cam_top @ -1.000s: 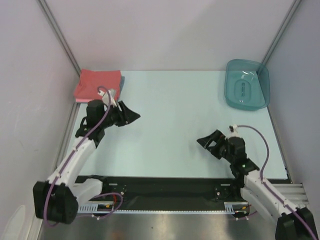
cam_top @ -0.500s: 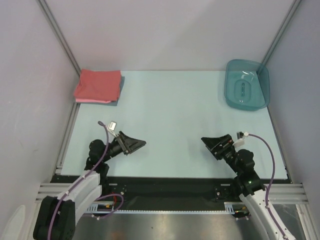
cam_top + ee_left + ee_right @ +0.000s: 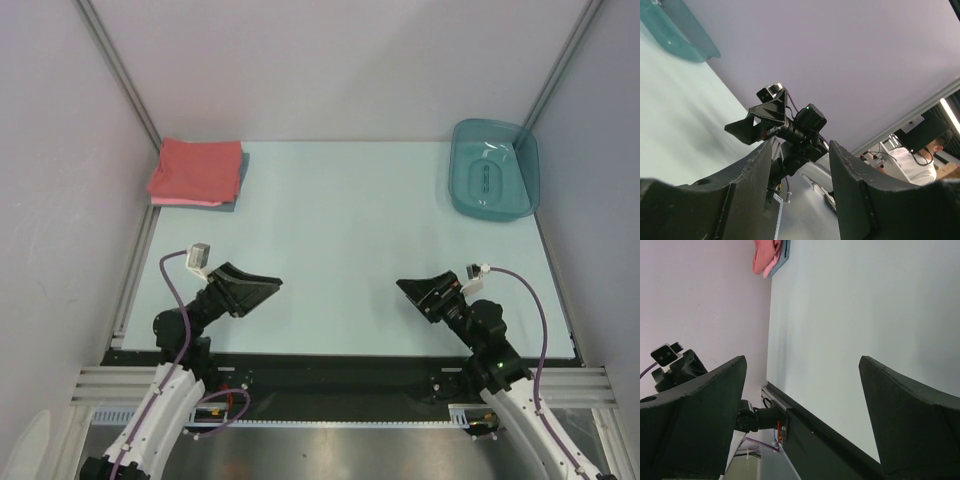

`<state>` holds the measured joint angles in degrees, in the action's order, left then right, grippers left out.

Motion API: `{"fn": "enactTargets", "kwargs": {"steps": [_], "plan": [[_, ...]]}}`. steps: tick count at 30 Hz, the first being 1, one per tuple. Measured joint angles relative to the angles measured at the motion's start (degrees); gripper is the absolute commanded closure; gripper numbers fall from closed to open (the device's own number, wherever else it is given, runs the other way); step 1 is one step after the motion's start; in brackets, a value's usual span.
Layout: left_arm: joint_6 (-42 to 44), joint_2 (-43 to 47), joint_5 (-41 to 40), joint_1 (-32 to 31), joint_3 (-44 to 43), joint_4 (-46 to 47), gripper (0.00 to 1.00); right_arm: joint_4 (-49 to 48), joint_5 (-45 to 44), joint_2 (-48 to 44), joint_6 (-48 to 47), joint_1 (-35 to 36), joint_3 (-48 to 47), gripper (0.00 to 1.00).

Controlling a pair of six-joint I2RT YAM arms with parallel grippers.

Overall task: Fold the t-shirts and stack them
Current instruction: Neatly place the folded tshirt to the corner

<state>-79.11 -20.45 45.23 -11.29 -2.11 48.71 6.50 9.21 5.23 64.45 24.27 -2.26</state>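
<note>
The t-shirts lie folded in one stack at the table's far left corner. The brick-red shirt (image 3: 196, 170) is on top, with a pink edge (image 3: 186, 202) and a grey-blue edge (image 3: 241, 176) showing beneath it. The stack also shows in the right wrist view (image 3: 765, 255). My left gripper (image 3: 268, 287) is open and empty, raised near the front left, well clear of the stack. In its wrist view the left gripper (image 3: 802, 146) has nothing between the fingers. My right gripper (image 3: 408, 288) is open wide and empty near the front right. It also shows in its own wrist view (image 3: 802, 362).
A teal translucent tub (image 3: 494, 168) stands at the far right corner and shows in the left wrist view (image 3: 675, 35). Pale walls enclose the table on three sides. A black strip (image 3: 340, 372) runs along the near edge by the arm bases.
My left arm has drawn back from beside the stack to the near left edge. My right arm has pulled back slightly toward its base. The stack has not moved.
</note>
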Motion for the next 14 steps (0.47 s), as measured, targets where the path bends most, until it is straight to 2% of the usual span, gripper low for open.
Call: {"fn": "enactTargets", "kwargs": {"steps": [14], "plan": [[0.2,-3.6,-1.5,0.0,0.0,-1.6,0.45,0.4,-1.2,0.0,0.0,0.8,-0.1,0.00]]}}
